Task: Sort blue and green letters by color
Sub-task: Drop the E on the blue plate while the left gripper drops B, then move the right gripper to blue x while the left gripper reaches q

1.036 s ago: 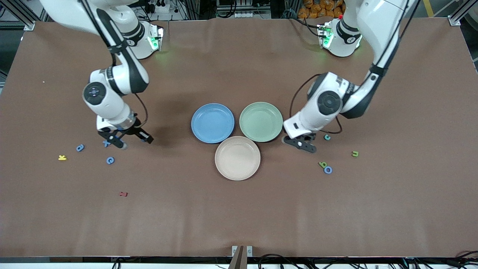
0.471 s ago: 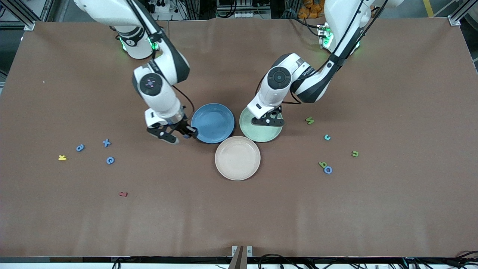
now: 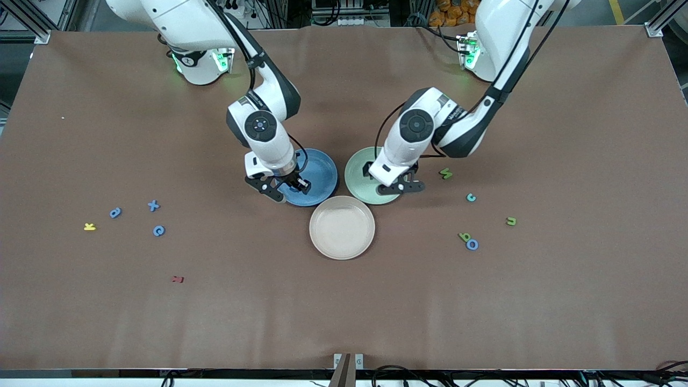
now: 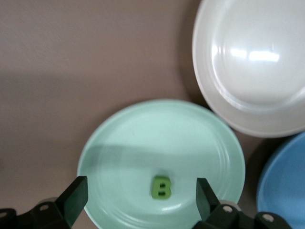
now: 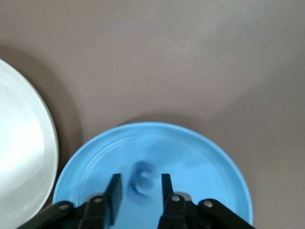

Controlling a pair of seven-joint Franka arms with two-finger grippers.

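**A:** Where are the two claws?

**B:** Both are in the middle of the frame. The left claw [image 3: 400, 188] hangs over the green plate [image 3: 359, 173], its fingers spread wide. In the left wrist view, a green B [image 4: 161, 187] lies flat on that plate, under the gap between the fingers and touching neither.

**A:** And the right claw?

**B:** The right claw [image 3: 290, 189] is over the blue plate [image 3: 321, 165]. Its fingers are only narrowly parted. In the right wrist view, a blurred blue letter [image 5: 142, 179] shows between them with a sliver of plate on each side; which letter it is, I cannot tell.

**A:** What about the other letters?

**B:** Toward the right arm's end of the bench [image 3: 344, 312] lie a blue X [image 3: 153, 205], a blue a [image 3: 115, 213] and a blue ring-shaped letter. Toward the left arm's end lie a green u [image 3: 511, 221] and a green b [image 3: 465, 236], which touches a blue ring-shaped letter [image 3: 472, 244]. A beige plate [image 3: 342, 228] sits lower in the frame, just beside the other two plates.
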